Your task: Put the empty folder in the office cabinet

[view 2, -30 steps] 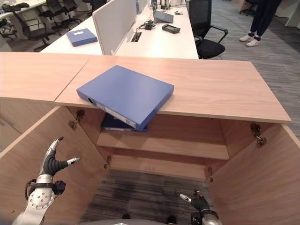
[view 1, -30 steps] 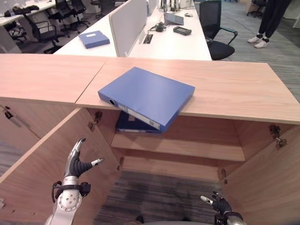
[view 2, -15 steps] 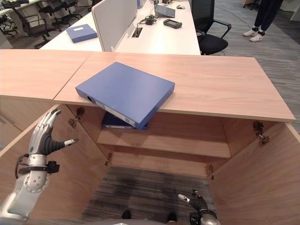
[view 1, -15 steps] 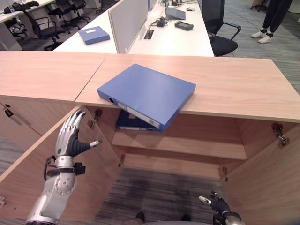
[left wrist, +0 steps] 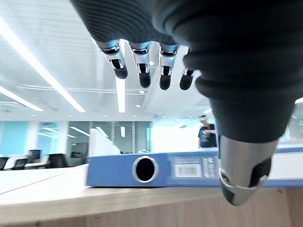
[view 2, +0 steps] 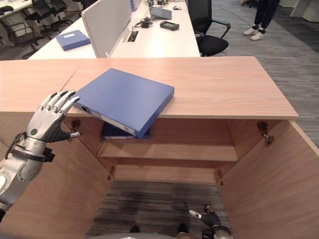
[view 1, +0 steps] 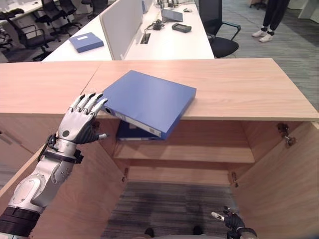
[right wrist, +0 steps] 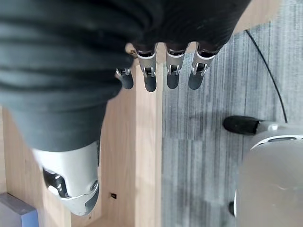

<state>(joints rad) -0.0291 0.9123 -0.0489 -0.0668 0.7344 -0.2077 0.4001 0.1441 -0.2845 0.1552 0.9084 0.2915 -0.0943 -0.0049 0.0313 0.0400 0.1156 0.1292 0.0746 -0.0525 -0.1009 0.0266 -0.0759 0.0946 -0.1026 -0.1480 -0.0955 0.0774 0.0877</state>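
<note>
Folder [view 1: 149, 99] — blue, lying flat and askew on the wooden cabinet top [view 1: 239, 84], one corner and its labelled spine jutting out past the front edge over the open cabinet. Below it a second blue folder [view 1: 132, 133] lies on the upper shelf [view 1: 199, 154] inside, partly hidden under the overhang. The cabinet doors stand open on both sides, the left door [view 1: 75, 199] and the right door [view 1: 284, 199].

The left hand [view 1: 79, 124] is raised at the cabinet's front edge, fingers straight and spread, thumb out to the side, holding nothing; its fingertips [view 1: 97, 102] sit just beside the folder's spine corner, and whether they touch it I cannot tell. In the left wrist view the spine, with its round finger hole, faces the hand.

The right hand [view 1: 232, 221] hangs low near the floor, fingers relaxed and empty.

Beyond the cabinet stands a white desk [view 1: 174, 47] with a divider panel [view 1: 117, 27] and another blue folder [view 1: 85, 42]; an office chair [view 1: 217, 30] and a person's legs [view 1: 266, 20] are farther back.
</note>
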